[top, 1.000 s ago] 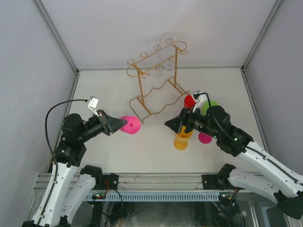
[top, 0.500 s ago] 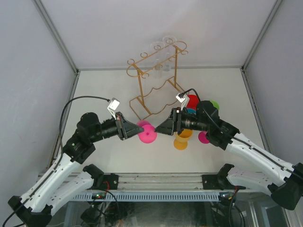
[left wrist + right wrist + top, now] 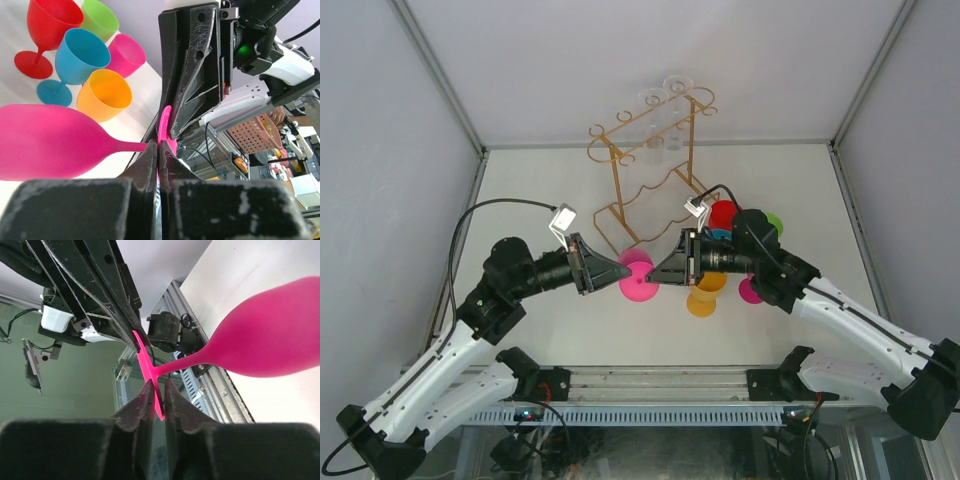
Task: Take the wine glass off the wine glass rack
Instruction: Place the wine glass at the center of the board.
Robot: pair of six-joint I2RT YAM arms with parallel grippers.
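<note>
One pink wine glass (image 3: 638,282), just before the rack (image 3: 650,170), is pinched at its foot by left end effector (image 3: 623,270) and right end effector (image 3: 658,273). Two clear glasses (image 3: 676,86) hang racked; five coloured glasses (image 3: 102,95) stand alongside.

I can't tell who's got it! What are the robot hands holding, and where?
Both pinch the pink wine glass by the edge of its flat foot: the left gripper on one side, the right gripper on the other.

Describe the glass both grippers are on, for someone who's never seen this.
In front of the gold rack, the left gripper and right gripper meet. The magenta glass is held between them by its foot; the other coloured glasses stand on the table.
</note>
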